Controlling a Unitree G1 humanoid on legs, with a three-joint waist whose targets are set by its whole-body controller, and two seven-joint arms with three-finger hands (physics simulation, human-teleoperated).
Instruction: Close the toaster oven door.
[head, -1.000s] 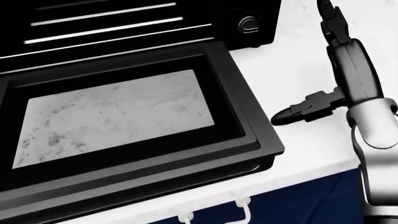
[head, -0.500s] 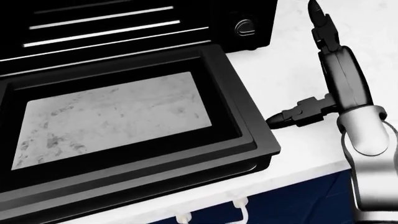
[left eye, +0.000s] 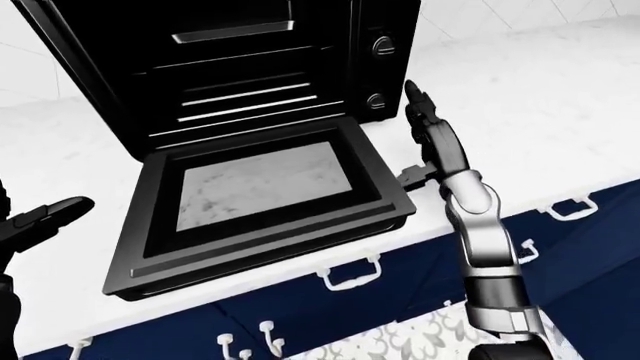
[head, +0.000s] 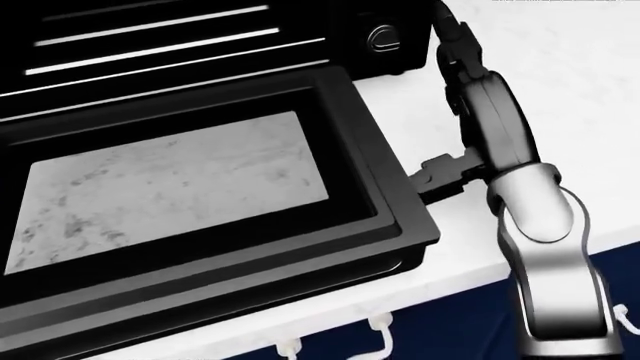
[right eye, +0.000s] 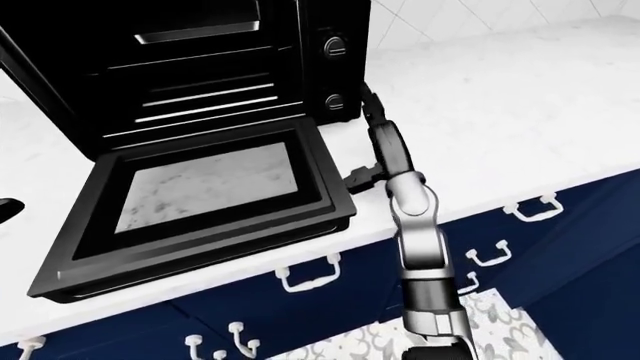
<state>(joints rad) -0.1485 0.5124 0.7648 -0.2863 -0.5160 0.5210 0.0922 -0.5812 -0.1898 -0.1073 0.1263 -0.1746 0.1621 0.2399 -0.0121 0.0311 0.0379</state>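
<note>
The black toaster oven (left eye: 250, 67) stands on the white counter (left eye: 540, 112). Its door (left eye: 262, 241) hangs open, lying flat toward the bottom of the view, glass pane up; it fills the left of the head view (head: 200, 247). My right hand (left eye: 420, 139) is open just right of the door's right edge, fingers pointing up past the oven's lower knob (left eye: 376, 100). Its thumb (head: 432, 180) reaches left and touches or nearly touches the door's edge. My left hand (left eye: 40, 221) is open at the view's left edge, apart from the door.
Wire racks (left eye: 240, 101) show inside the oven cavity. An upper knob (left eye: 381, 46) sits on the oven's right panel. Navy drawers with white handles (left eye: 350, 274) run below the counter edge. The door ends short of the counter's edge.
My right hand has moved left across the counter, from near the door's right edge to closer still. The door has not moved.
</note>
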